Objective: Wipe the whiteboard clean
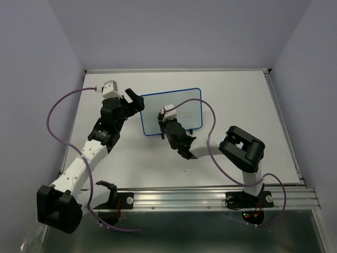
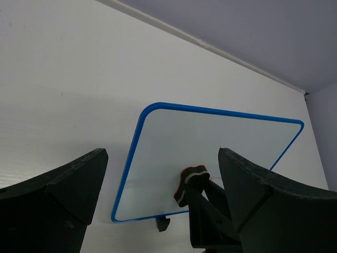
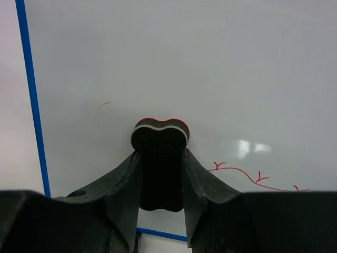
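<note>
The whiteboard (image 1: 181, 103), white with a thin blue frame, stands upright on the tabletop at mid back. My right gripper (image 1: 164, 118) is at its lower left part, shut on a black eraser (image 3: 159, 138) with a red felt face pressed to the board. A thin red scribble (image 3: 247, 174) runs on the board just right of the eraser, and a faint red fleck (image 3: 104, 104) lies to the left. My left gripper (image 1: 135, 99) hovers open beside the board's left edge, holding nothing. In the left wrist view the whiteboard (image 2: 210, 139) and the eraser (image 2: 189, 183) sit ahead of the open left gripper (image 2: 160, 158).
Purple walls close in the white table (image 1: 237, 95) on three sides, and a metal rail (image 1: 210, 197) runs along its near edge. Purple cables loop from both arms. A small black foot (image 2: 163, 223) sticks out under the board's lower edge.
</note>
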